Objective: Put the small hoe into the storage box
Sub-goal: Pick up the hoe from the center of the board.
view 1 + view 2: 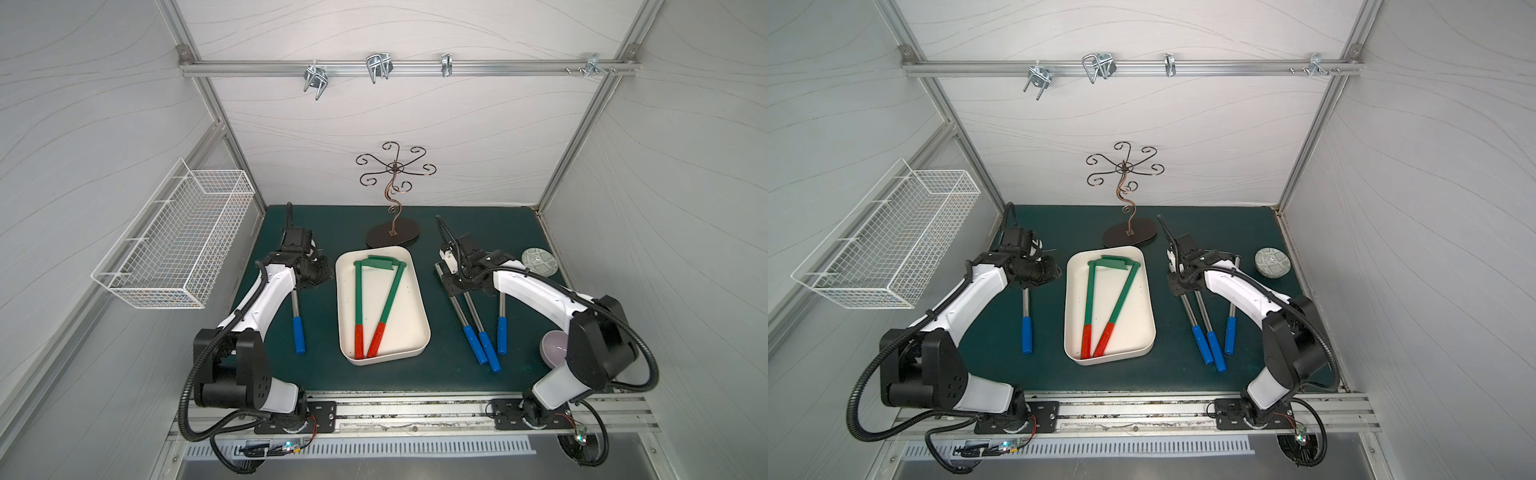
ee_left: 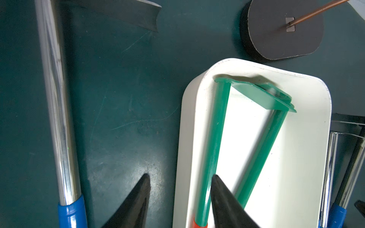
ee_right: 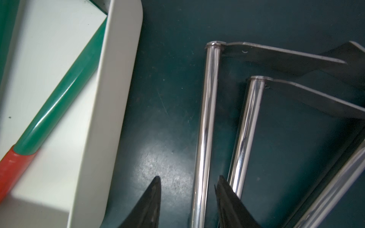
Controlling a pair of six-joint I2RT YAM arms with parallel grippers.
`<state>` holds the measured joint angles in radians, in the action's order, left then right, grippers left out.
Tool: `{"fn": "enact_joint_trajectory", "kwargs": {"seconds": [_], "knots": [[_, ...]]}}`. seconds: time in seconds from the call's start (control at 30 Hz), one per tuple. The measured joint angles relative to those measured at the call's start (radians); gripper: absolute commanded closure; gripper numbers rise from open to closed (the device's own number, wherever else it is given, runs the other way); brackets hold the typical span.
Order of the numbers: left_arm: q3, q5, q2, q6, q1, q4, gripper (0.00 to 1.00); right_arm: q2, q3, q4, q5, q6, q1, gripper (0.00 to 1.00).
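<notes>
Nearest the lens, the left arm point(image 1: 266, 299) and right arm point(image 1: 540, 286) stand at the front edge of the bench point(image 1: 324, 365).

Storage box point(image 1: 405, 316), mid-bench, holds two green small hoes point(image 1: 358, 295), blades overlapping at its far end.

Chrome hoes: one point(image 1: 298, 334) toward the left edge, three point(image 1: 474, 345) toward the right. Their heads are hidden beneath the arms in both top views.

Left gripper point(image 2: 180, 175): fingers apart, empty.

Right gripper point(image 3: 188, 176): fingers apart, astride one chrome shaft point(image 3: 205, 118), unclamped.

Purple bowl point(image 1: 555, 345): half hidden behind the right arm.

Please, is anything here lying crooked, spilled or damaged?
Nothing looks spilled or broken. Inside the storage box, the right green hoe lies slanted toward the left green hoe: their red grips nearly meet at the near end, they spread apart farther back, and the blades overlap.
</notes>
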<state>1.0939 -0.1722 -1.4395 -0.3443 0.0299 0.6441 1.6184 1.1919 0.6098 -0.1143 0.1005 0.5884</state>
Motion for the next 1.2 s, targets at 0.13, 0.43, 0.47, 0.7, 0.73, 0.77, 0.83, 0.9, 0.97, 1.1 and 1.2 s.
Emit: {"fn": "enact_joint_trajectory", "kwargs": {"seconds": [0.13,0.43,0.47,0.7,0.73,0.77,0.83,0.9,0.97,1.1,1.2], "knots": [[-0.003,-0.004,0.009,0.001,-0.001,0.000,0.49,0.115,0.068,-0.020,-0.031,-0.010,-0.001,0.51],[-0.005,-0.004,0.019,0.001,-0.003,0.000,0.49,0.267,0.137,-0.044,-0.094,-0.043,-0.014,0.48],[-0.005,-0.005,0.019,0.001,-0.003,0.000,0.49,0.276,0.143,-0.045,-0.100,-0.046,-0.015,0.47],[-0.009,-0.008,0.019,0.001,-0.004,0.000,0.49,0.346,0.172,-0.053,-0.119,-0.059,-0.017,0.49],[-0.009,-0.008,0.019,0.001,-0.004,0.000,0.49,0.360,0.178,-0.053,-0.118,-0.062,-0.017,0.50],[-0.009,-0.008,0.019,0.001,-0.004,0.000,0.49,0.376,0.183,-0.053,-0.117,-0.064,-0.017,0.51],[-0.009,-0.008,0.019,0.001,-0.004,0.000,0.49,0.389,0.198,-0.054,-0.115,-0.066,-0.017,0.55],[-0.009,-0.009,0.019,0.001,-0.004,0.000,0.49,0.397,0.204,-0.061,-0.113,-0.066,-0.017,0.58],[-0.009,-0.010,0.019,0.001,-0.004,0.000,0.49,0.400,0.204,-0.064,-0.112,-0.066,-0.017,0.60],[-0.009,-0.017,0.019,0.000,-0.004,0.000,0.49,0.401,0.204,-0.064,-0.112,-0.065,-0.017,0.64],[-0.009,-0.021,0.019,0.000,-0.004,0.000,0.49,0.401,0.204,-0.064,-0.109,-0.065,-0.017,0.67]]}}
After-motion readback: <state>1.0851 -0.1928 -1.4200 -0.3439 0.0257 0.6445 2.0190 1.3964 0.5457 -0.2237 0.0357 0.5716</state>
